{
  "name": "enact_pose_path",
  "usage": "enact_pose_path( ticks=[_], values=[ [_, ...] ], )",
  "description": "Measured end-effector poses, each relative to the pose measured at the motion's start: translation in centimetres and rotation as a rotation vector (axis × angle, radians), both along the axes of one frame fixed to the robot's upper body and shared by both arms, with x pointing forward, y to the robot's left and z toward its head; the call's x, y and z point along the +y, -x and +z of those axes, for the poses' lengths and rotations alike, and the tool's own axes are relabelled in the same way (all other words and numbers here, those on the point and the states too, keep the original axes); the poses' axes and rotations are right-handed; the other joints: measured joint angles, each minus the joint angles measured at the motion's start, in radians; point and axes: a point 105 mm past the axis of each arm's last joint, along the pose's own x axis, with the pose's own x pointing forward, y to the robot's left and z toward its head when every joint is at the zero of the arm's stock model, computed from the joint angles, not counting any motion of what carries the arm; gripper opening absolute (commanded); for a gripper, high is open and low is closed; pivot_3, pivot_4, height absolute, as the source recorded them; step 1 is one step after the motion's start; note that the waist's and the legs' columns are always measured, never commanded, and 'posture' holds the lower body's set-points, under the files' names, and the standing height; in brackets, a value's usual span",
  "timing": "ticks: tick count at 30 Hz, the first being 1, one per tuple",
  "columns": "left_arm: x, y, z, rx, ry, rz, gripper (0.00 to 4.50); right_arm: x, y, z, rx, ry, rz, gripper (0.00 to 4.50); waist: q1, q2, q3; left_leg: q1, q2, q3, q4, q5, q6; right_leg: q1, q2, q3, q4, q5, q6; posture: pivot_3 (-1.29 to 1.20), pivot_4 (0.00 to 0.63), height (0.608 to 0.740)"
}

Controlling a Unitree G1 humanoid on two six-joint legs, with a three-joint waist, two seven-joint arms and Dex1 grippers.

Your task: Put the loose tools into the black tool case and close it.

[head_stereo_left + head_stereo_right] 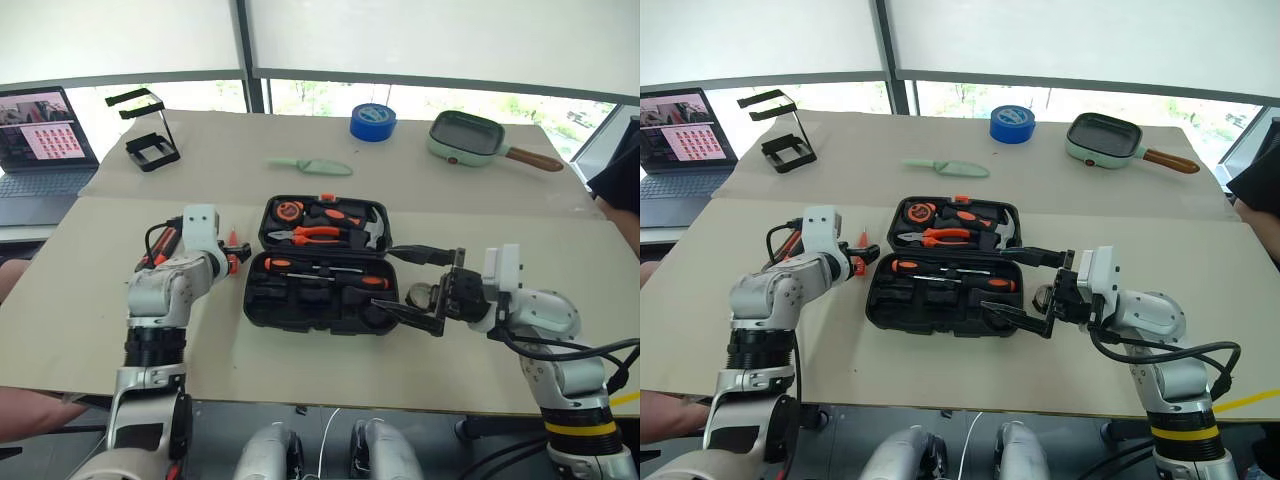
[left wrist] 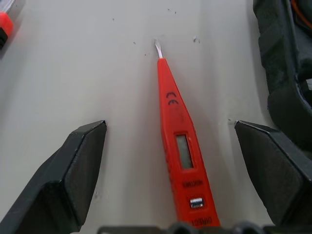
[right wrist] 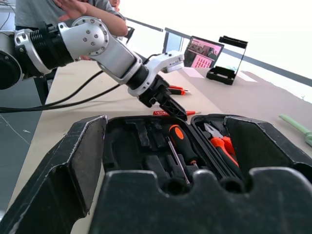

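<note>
Black tool case (image 1: 315, 265) lying open near the middle of the bench (image 1: 90, 290), both halves flat, hinge running across; orange-handled pliers (image 1: 310, 234) and other tools sitting in the far half, a black-and-orange screwdriver (image 1: 300, 266) lying in a slot of the near half. Slim red voltage tester resting loose on the bench just beside the case's left edge, its metal tip pointing away from the wrist camera. Left gripper (image 2: 175, 185) hanging low over it with fingers (image 2: 73, 170) spread wide, one on each side of the red shaft, not touching it as far as can be told. More orange-and-black handles (image 1: 160, 245) lying on the bench behind the left arm, partly hidden, so cannot tell which tools. Right gripper (image 1: 425, 285) hovering at the case's right end, pointing leftward across it, fingers also spread wide, holding nothing. Farther off: pale green knife (image 1: 312, 166), big blue tape roll (image 1: 372, 121), green pan (image 1: 470, 138), black wire stand (image 1: 145, 130), laptop (image 1: 45, 140) at far left.
</note>
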Motion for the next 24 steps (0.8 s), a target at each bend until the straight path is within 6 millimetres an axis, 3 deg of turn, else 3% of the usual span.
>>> enact_pose_path(
  ticks=[1, 2, 8, 12, 17, 21, 23, 24],
  values=[
    [-0.1, -0.1, 0.0, 0.000, 0.005, 0.006, 4.50, 0.0, 0.0, 0.0, 0.002, 0.000, -0.002, 4.48, 0.001, 0.000, 0.000, 0.000, 0.000, 0.000, 0.000, 0.000, 0.000, 0.000, 0.000, 0.000, 0.000, -0.001, 0.001, 0.00, 0.150, 0.740],
    [-0.1, -0.1, -0.1, 0.004, 0.008, 0.015, 3.97, 0.0, -0.1, 0.0, 0.005, -0.001, -0.005, 4.50, 0.001, 0.000, 0.000, 0.001, 0.000, 0.000, 0.000, 0.000, 0.000, 0.001, -0.002, 0.000, 0.000, -0.002, 0.003, 0.00, 0.150, 0.740],
    [0.4, 0.5, -0.5, 0.001, -0.002, 0.054, 2.10, 0.0, -0.1, 0.1, 0.004, -0.001, -0.008, 4.50, 0.001, 0.000, 0.000, 0.001, 0.000, 0.000, 0.000, 0.000, 0.000, 0.001, -0.005, 0.000, 0.000, -0.001, 0.002, 0.00, 0.150, 0.740],
    [1.1, 1.0, -0.8, -0.012, 0.022, 0.083, 0.59, 0.0, -0.2, 0.1, 0.003, 0.000, -0.009, 4.50, 0.003, 0.000, 0.000, 0.001, 0.000, 0.000, 0.000, -0.001, 0.000, 0.001, -0.005, 0.000, 0.000, -0.001, 0.002, 0.00, 0.150, 0.740],
    [2.0, 1.4, -1.1, -0.072, 0.079, 0.086, 0.47, -0.1, -0.3, 0.1, 0.003, 0.000, -0.011, 4.50, 0.001, 0.000, 0.000, 0.002, 0.000, 0.000, 0.000, -0.001, 0.000, 0.001, -0.005, 0.000, 0.000, -0.001, 0.002, 0.00, 0.150, 0.740],
    [2.2, 1.8, -0.8, -0.144, 0.114, -0.008, 0.47, -0.1, -0.2, 0.2, -0.014, -0.002, -0.012, 4.50, -0.003, 0.000, 0.000, 0.000, 0.000, 0.000, -0.001, -0.001, 0.000, -0.001, -0.005, 0.000, 0.000, -0.001, 0.002, 0.00, 0.150, 0.740],
    [1.9, 1.9, 0.6, -0.241, 0.124, -0.125, 0.47, -0.6, -0.2, 0.4, -0.028, -0.002, -0.033, 4.50, -0.004, -0.002, 0.001, -0.002, 0.000, 0.000, -0.001, -0.001, 0.000, -0.003, -0.005, -0.001, 0.000, -0.001, 0.001, 0.00, 0.150, 0.740],
    [1.7, 2.1, 2.2, -0.324, 0.110, -0.224, 0.47, -1.3, -0.1, 0.1, -0.020, 0.025, -0.053, 4.50, -0.001, -0.003, 0.002, -0.004, 0.000, 0.000, -0.001, -0.001, 0.000, -0.004, -0.005, -0.002, -0.001, 0.002, -0.003, 0.00, 0.150, 0.740]
  ],
)
